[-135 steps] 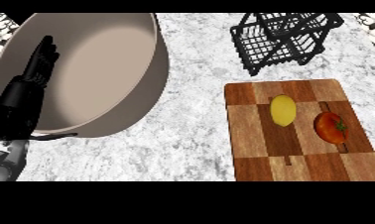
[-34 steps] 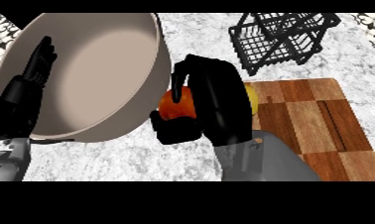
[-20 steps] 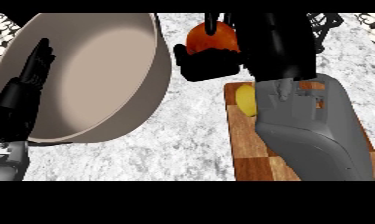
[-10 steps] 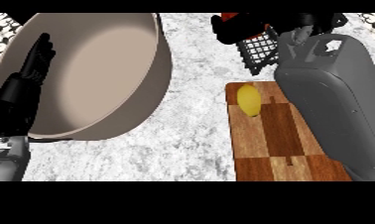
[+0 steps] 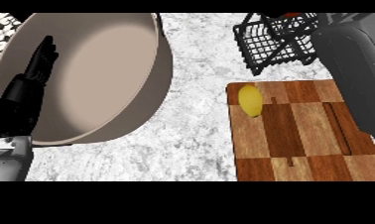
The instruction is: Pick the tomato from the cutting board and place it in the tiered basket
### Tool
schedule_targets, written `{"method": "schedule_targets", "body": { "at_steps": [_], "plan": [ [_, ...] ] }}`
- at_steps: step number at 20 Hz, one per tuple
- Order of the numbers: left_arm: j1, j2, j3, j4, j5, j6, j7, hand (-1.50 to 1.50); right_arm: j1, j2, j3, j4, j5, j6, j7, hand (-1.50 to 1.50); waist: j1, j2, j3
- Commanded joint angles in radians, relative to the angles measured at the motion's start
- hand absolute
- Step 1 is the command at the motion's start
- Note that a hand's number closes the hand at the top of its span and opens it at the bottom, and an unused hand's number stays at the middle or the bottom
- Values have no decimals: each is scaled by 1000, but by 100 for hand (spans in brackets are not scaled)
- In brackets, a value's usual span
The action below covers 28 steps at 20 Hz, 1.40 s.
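Top right, over the black wire basket (image 5: 277, 44): right forearm (image 5: 351, 69) runs up the right edge, grey with a dark cuff, and exits at the top. Right hand isn't visible beyond the frame edge, so can't tell its fingers. Small red sliver at the basket's top rim is probably the tomato (image 5: 291, 15), right at the frame edge; can't tell if it's held or already inside. Board (image 5: 300, 134) sits lower right on the marble counter (image 5: 194, 119), with 1 lemon (image 5: 250, 101) near its upper left corner. Big beige bowl (image 5: 92, 77) fills the left. Left hand (image 5: 38, 69) rests at the bowl's left rim, fingers straight, pointing up, holding nothing.
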<state>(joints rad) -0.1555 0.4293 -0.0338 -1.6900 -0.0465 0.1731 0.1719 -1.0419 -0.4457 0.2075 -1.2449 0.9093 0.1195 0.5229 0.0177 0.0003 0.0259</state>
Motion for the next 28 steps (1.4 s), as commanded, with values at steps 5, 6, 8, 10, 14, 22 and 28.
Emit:
{"method": "schedule_targets", "body": {
  "at_steps": [5,6,8,10,14,22,28],
  "plan": [
    [33,-45,-7,147,9,-24,-61,0,30,-4,-36,182,-35,-68,-209,150,-5,16,-27],
    [44,-32,-11,105,-9,-18,-28,0,-10,-12,-66,238,-62,-40,-232,150,7,14,-26],
    [61,-85,-47,123,-34,16,-50,0,-8,-20,-97,265,-106,-18,-279,150,0,17,-27],
    [54,-77,-38,134,-39,11,-58,0,17,-25,-107,300,-112,-33,-323,150,-5,15,-26],
    [52,-43,-13,97,-24,-21,-36,0,-9,7,-172,417,-177,24,-298,150,5,15,-26],
    [66,-83,-27,114,-44,1,-39,0,19,39,-281,473,-248,-76,-355,-150,-7,10,-26],
    [45,-79,-10,111,-44,-8,-25,0,-28,35,-374,489,-303,-170,-415,-150,-5,11,-26]
  ]
}}
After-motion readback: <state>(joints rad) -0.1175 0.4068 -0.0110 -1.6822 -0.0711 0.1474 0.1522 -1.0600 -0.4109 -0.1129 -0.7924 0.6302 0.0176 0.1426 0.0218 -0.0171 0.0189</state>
